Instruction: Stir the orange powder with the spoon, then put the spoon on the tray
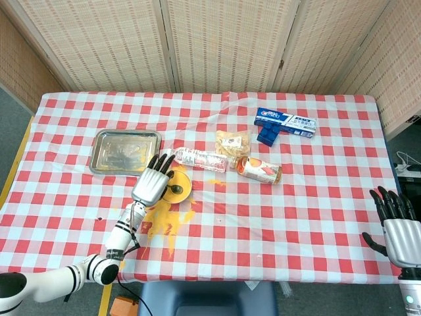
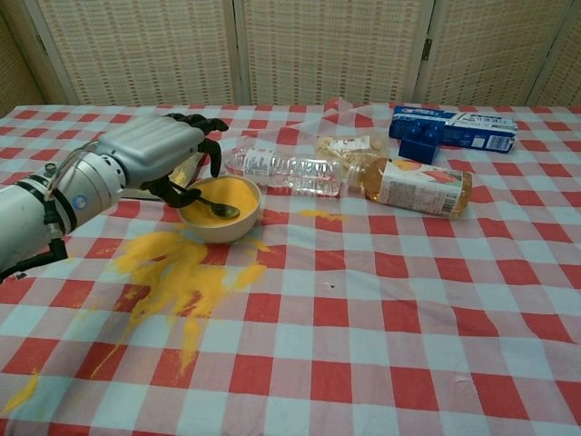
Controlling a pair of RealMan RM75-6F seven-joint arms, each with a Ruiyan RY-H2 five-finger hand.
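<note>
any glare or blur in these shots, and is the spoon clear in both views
Head view: sharp and evenly lit, with soft reflections on the metal tray; the left hand covers most of the spoon. Chest view: the spoon reads clearly in the bowl of orange powder; no strong glare.

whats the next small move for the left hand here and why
Probably drawing the open hand back, leaving the spoon in the bowl. The left hand has opened, with the spoon's tip already in the orange powder, so the hand can move clear. Powder has spilled on the tablecloth beside the bowl, so a gentle move seems wise.
</note>
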